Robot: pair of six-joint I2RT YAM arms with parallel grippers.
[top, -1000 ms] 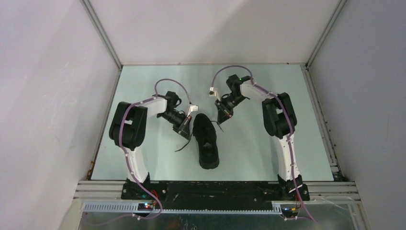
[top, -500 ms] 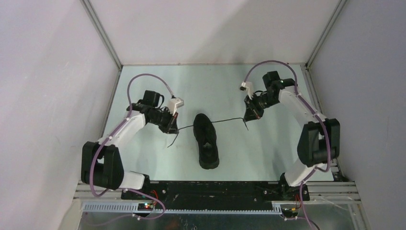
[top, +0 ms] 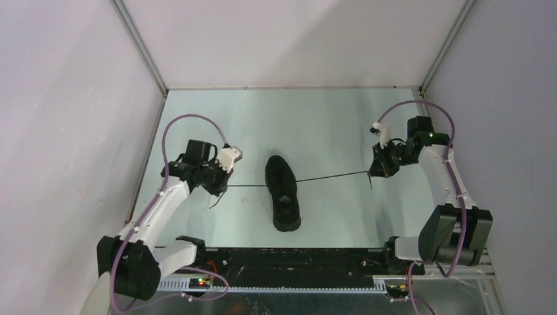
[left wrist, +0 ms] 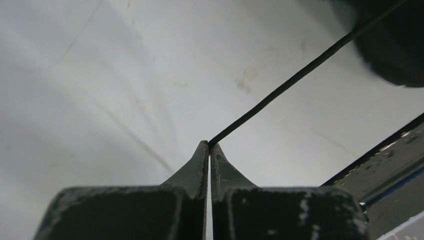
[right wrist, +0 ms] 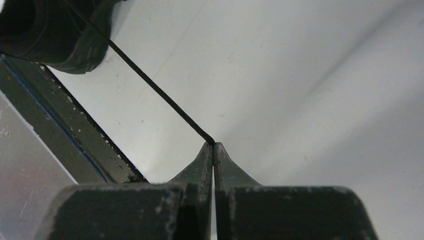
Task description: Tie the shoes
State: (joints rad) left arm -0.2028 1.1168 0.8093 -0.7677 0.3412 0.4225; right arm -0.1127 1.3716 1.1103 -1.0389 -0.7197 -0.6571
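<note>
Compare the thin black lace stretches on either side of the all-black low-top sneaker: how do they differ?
The left lace stretch is shorter and runs level in the overhead view. The right lace stretch is longer and slants slightly upward there. Both are taut, pinched by the left gripper and right gripper.

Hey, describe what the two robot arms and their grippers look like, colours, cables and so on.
The left arm and right arm have white link shells and bulky black joints, with a purple cable looping along each. The right arm shows a green light near its wrist. The left gripper and right gripper have dark, scuffed fingers tapering to thin tips.
</note>
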